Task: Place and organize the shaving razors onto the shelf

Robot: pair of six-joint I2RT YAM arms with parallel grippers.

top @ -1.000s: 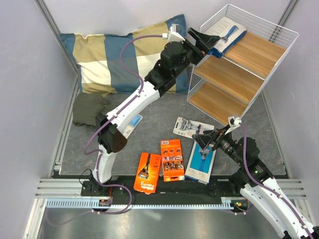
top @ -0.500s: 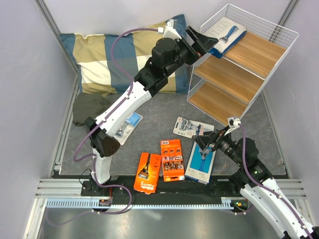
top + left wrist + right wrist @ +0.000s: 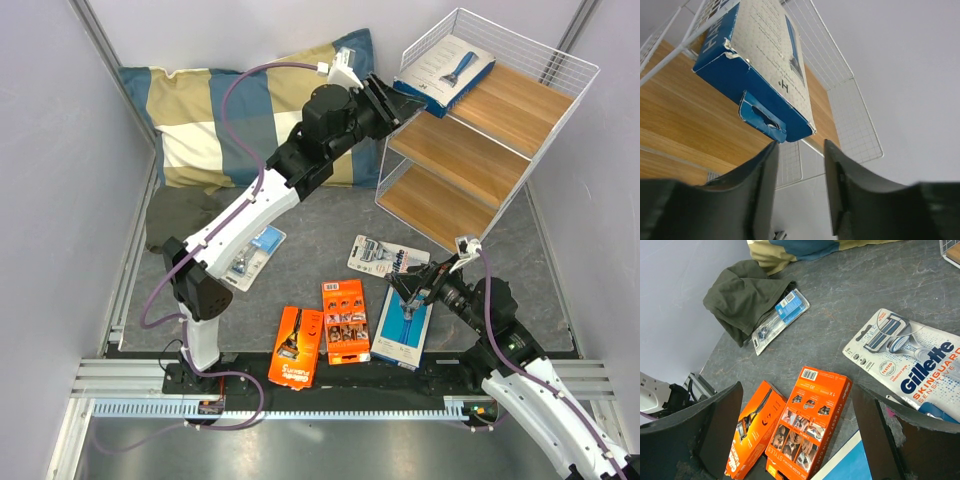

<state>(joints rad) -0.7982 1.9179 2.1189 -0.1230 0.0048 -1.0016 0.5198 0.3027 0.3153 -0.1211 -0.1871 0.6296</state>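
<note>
One blue box [image 3: 445,68] lies on the shelf [image 3: 515,105] top board at 1 o'clock, left jaws parted and empty beside it; right jaws wide above second blue box [image 3: 397,338] at 5 o'clock, probably next: descend, close, lift

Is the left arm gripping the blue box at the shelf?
No; the left gripper is open, its fingers apart and clear of the blue box, which lies on the shelf.

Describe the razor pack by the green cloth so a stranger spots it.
Find the checked pillow at the far left; a crumpled dark green cloth lies in front of it. The clear blister pack beside that cloth carries a small blue label and lies apart from the other packs.
</note>
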